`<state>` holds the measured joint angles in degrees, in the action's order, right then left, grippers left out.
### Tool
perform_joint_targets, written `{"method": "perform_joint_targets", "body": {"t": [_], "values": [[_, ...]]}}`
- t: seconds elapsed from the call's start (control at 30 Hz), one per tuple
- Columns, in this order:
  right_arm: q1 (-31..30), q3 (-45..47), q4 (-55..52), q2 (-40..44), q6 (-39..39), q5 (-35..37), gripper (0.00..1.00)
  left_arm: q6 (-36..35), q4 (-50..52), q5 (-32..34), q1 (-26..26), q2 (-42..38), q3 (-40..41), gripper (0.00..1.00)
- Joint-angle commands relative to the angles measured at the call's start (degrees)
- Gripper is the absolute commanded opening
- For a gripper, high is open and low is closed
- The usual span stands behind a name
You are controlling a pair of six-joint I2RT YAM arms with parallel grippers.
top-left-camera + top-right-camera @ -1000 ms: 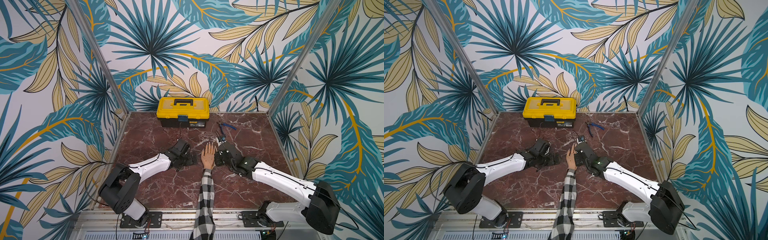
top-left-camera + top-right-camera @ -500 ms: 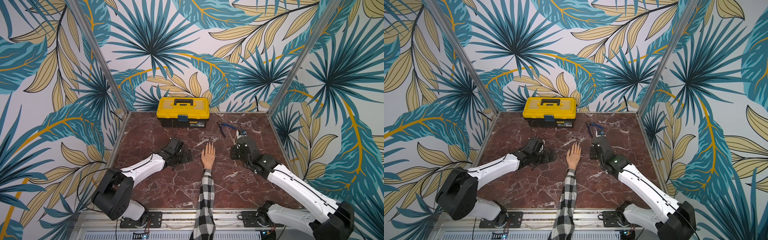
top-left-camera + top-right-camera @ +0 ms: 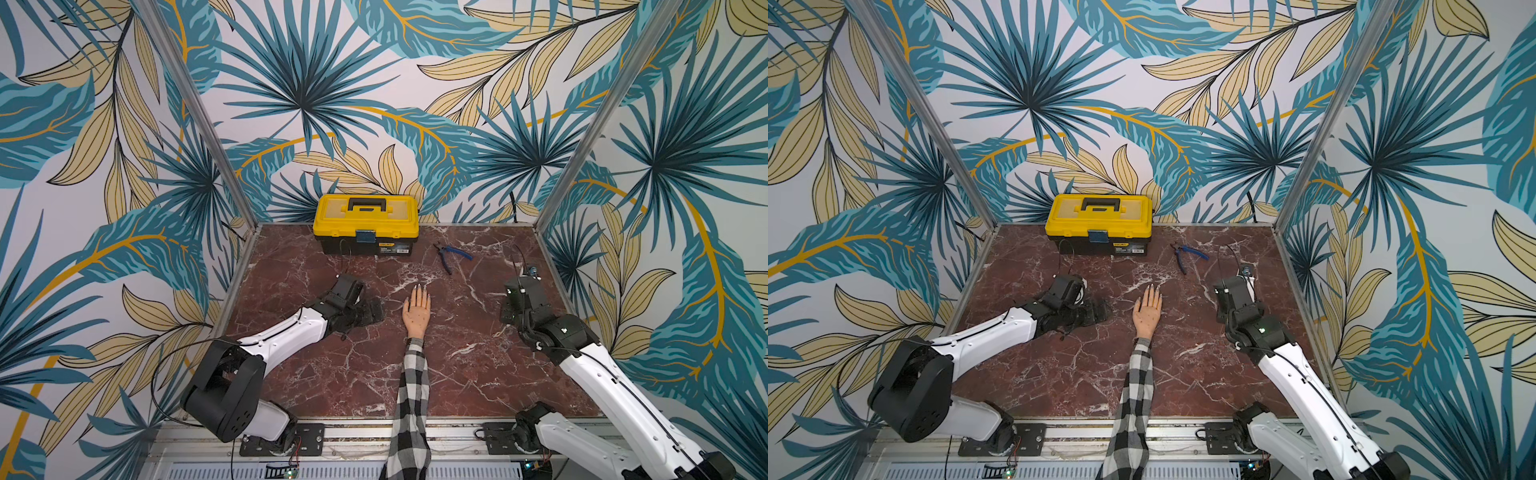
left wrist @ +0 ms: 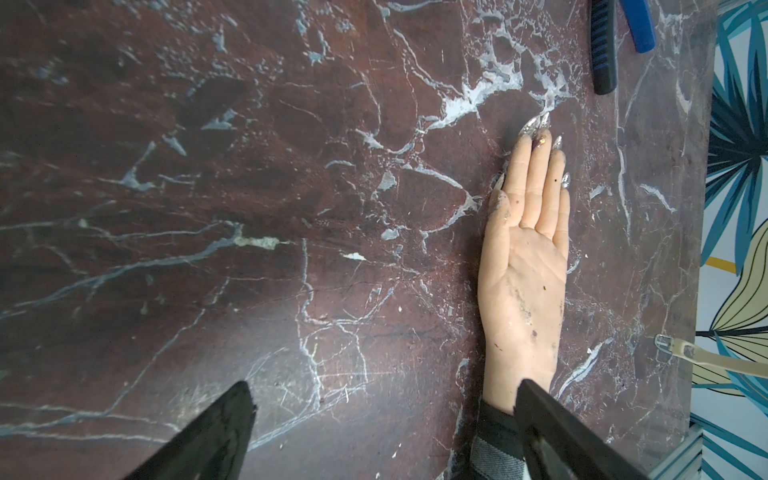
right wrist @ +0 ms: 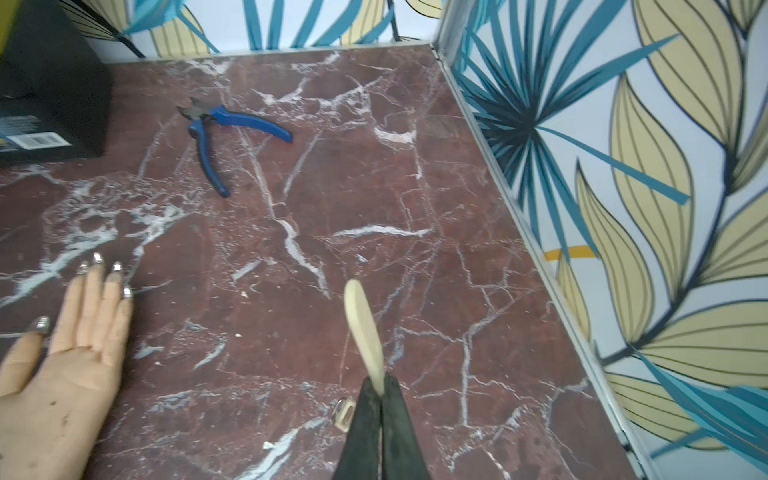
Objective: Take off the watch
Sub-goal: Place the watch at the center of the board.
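Right pincer (image 5: 380, 392) clamps watch (image 5: 364, 328): thin cream strap, possibly leather.

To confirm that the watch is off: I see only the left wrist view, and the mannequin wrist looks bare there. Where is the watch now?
Observer: The right end effector is shut on the watch, by its strap; the right wrist view shows it.
Operator: Is it clear of the mannequin hand?
Observer: Yes, in both top views that end effector stands apart from the mannequin hand, near the right wall.
Operator: What stands behind, outside my view?
Observer: A closed yellow toolbox, at the back wall.
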<state>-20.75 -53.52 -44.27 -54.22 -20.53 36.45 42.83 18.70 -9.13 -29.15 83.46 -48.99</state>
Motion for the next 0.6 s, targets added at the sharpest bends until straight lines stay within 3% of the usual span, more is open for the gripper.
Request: {"method": "perform_joint_targets", "body": {"t": [0.0,0.2,0.57], "values": [[0.36,-0.54,-5.19,-0.88,2.85,4.53,0.0,-1.34,-0.44,-0.45,0.4,-0.21,0.74,0.99],[-0.39,-3.84,-6.28,-15.46,4.36,-1.13,0.0,-1.47,-0.73,-0.79,0.36,0.95,0.65,0.99],[-8.08,-13.82,-0.88,-38.35,-1.36,-1.55,0.0,-0.92,-2.48,-0.93,0.23,0.95,1.98,0.99]]}}
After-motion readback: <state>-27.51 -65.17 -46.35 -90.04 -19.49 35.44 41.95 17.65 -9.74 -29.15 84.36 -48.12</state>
